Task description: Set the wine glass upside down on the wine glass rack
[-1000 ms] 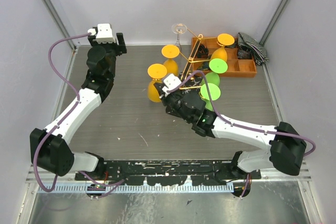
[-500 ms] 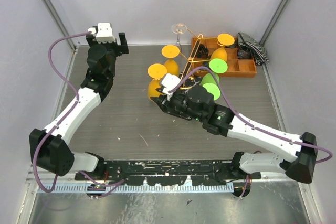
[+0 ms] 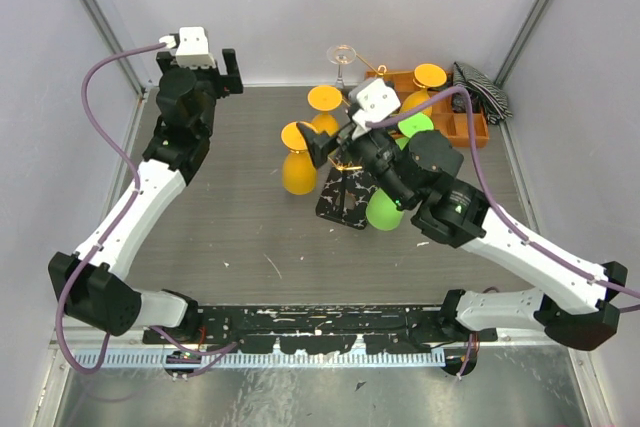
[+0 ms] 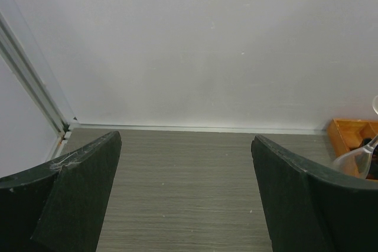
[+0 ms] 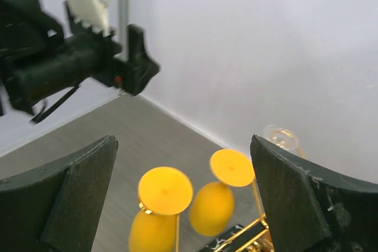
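Grey bench (image 3: 240, 207). The gold wine glass rack (image 3: 338, 205) stands mid-bench on its marbled base. Two orange wine glasses (image 5: 165, 190) hang foot-up at its left. A green wine glass (image 3: 383, 212) is at its near right, partly behind my arm. My right fingers (image 5: 183, 140) are above the rack, spread, empty. My left fingers (image 4: 186, 138) are far left, spread, empty.

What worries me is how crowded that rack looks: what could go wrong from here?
1. The open right gripper hangs above the rack; a low sweep could knock the upside-down orange glasses.
2. The right arm crowds the green glass and could bump it when it moves.
3. The clear glass shows faintly against the wall, so it is easy to misjudge.
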